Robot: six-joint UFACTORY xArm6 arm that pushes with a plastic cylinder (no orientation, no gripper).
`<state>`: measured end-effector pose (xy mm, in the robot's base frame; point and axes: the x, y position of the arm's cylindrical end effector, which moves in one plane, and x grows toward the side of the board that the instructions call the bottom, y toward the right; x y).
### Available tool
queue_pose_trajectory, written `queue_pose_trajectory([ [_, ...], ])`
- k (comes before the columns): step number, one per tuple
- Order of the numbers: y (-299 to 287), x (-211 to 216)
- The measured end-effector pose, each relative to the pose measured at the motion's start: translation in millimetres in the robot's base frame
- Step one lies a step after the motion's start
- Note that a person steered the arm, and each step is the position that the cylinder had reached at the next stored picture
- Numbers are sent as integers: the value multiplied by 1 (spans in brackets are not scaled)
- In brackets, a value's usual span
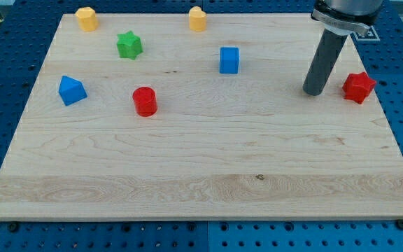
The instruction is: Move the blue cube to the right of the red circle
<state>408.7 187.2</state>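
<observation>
The blue cube point(229, 60) sits upright on the wooden table point(201, 175), a little toward the view's right of the middle and in the upper half, with nothing touching it. The red circle point(145, 101), a short red cylinder, stands at about 8 o'clock from the cube, well apart from it and nearer the view's bottom.

From the cube, a green star-shaped block point(129, 45) lies at roughly 10 o'clock, well apart. A yellow block point(198, 19) with a pointed top rests at about 11 o'clock, near the table's top edge. A second yellow block point(86, 18) sits farther along that same edge toward the view's left (its exact shape is hard to make out). A blue block point(71, 90), with a wedge-like top, lies at about 8 o'clock from the cube, beyond the red circle and near the table's left edge.

My tip point(314, 92) rests on the table at about 4 o'clock from the blue cube, well apart from it. A red star-shaped block point(358, 87) sits at 3 o'clock from my tip, near it but not touching, close to the table's right edge.

There is no claw on this arm, only the dark rod, so nothing is held.
</observation>
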Motion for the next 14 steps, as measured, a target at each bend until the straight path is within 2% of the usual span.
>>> queue_pose_trajectory([
  [6,-7,-17],
  [9,-8,-42],
  [12,-74,-84],
  [14,-76,-86],
])
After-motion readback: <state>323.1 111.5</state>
